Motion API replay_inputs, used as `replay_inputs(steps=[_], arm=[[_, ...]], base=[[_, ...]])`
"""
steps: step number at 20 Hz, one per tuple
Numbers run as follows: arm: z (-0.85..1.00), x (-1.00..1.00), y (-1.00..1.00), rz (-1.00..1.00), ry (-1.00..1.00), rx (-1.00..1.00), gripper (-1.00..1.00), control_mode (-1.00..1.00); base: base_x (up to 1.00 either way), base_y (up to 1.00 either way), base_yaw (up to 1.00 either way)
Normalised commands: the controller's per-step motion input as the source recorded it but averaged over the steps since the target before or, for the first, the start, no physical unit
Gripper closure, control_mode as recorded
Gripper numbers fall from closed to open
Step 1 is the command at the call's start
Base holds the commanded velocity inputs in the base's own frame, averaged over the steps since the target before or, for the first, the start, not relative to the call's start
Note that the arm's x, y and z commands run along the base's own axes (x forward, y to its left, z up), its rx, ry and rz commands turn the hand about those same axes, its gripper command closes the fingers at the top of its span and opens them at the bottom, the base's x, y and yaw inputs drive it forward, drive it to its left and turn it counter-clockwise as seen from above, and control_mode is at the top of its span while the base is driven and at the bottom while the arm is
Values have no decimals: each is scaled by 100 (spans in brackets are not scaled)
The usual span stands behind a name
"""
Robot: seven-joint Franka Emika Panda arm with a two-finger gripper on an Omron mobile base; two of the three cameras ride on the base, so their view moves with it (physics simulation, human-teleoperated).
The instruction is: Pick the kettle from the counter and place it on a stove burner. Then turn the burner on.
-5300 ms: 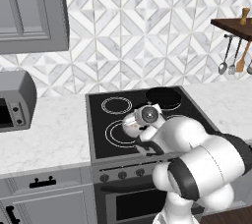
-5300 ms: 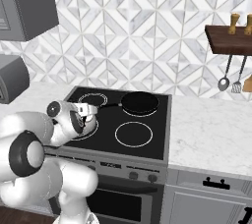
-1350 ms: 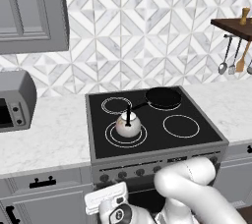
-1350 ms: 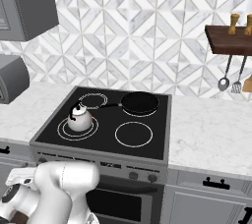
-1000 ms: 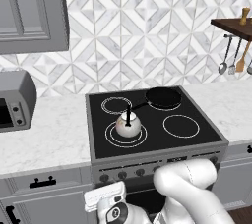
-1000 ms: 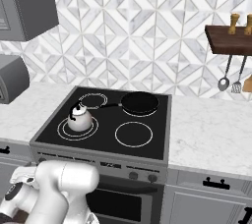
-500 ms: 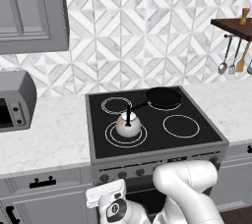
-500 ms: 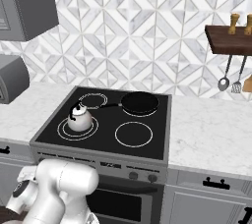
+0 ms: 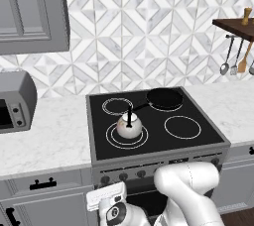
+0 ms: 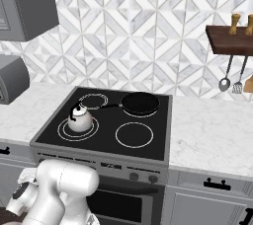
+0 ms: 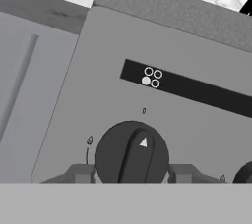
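**Hand settles on the burner knob, kettle already on its ring**

Since the earlier frames the arm has dropped from over the cooktop to the stove's front panel, and the hand has edged closer to the knob row. The kettle (image 9: 129, 128) has not shifted in the last second or so; it sits upright inside the stove burner (image 9: 127, 136), the double-ring circle at about 8 o'clock on the black glass, with the frying pan (image 9: 164, 98) at 1 o'clock and the tabletop (image 9: 44, 131) off to 9 o'clock.

In the hand view the hand (image 11: 132, 173) straddles a dark round knob (image 11: 132, 153), one fingertip (image 11: 81, 173) at its 9 o'clock edge and the other at 3 o'clock. They stand wide apart, just beside the knob's rim; whether they already press on it I cannot tell.

The knob looks stiff, smooth and rigid, so it probably wants a firm pinch across its raised centre rib, which runs from 6 to 12 o'clock, rather than on the slick round skirt where the fingers could slide. The kettle looks light and stable where it is.
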Motion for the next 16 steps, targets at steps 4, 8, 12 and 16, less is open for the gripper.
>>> replay_inputs(steps=[4, 8, 12, 16], arm=[[11, 10, 4, 0, 0, -2, 100, -100], [15, 10, 22, 0, 0, -25, 100, -100], [11, 4, 28, 0, 0, -34, 100, -100], [12, 8, 29, 0, 0, -35, 100, -100]], base=[[0, 0, 0], [0, 0, 0], [0, 0, 0], [0, 0, 0]])
